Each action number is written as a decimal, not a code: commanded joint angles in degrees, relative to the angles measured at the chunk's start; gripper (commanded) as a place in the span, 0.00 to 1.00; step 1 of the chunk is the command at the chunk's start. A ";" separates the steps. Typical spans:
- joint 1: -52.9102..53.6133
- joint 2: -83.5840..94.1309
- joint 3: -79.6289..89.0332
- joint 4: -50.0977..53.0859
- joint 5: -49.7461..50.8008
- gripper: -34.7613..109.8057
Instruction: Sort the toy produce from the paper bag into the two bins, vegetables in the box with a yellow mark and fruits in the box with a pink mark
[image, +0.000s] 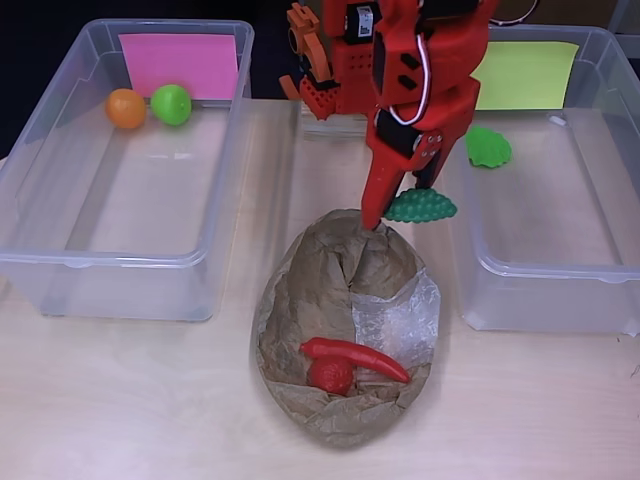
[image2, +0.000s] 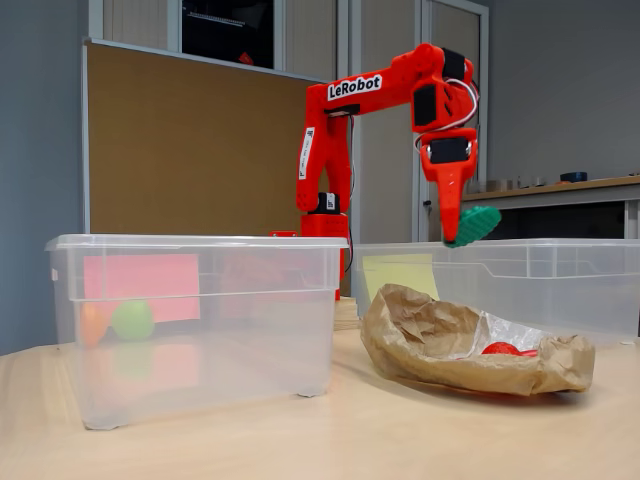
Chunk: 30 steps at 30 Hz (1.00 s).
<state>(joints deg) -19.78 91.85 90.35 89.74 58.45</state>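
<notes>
A: Entry. What is it carrying?

B: A bumpy green vegetable piece (image: 421, 206). The red gripper (image: 400, 208) is closed on it, pinching one end, so the piece sticks out sideways from the fingertips. In the overhead view its long axis runs left to right and its free end points toward the yellow-marked bin (image: 545, 290).

A: Where does that put it over the table?

B: In the air. In the fixed view it (image2: 473, 224) hangs a little above the rim line of the bins. From overhead it sits above the strip of table between the paper bag (image: 345, 330) and the near wall of that bin, just short of the wall.

A: So the relation that matters?

B: The bin lies to the right of the gripper in the overhead view, and the piece already leads in that direction. My judgement: a short sideways carry clears the wall, then release. One green leafy piece (image: 487, 147) is already inside, by the yellow note (image: 527, 74).

A: Surroundings?

B: The bag holds a red chilli (image: 355, 357) and a round red item (image: 330, 375) beneath it. The pink-marked bin (image: 120, 270) on the left holds an orange ball (image: 126, 108) touching a green ball (image: 171, 104).
</notes>
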 joint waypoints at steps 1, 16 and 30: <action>-6.06 6.94 1.14 5.89 9.05 0.43; -34.19 19.86 9.05 13.54 48.25 0.43; -60.03 10.11 17.23 -2.81 87.54 0.43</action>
<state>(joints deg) -77.17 103.54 107.93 90.00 142.47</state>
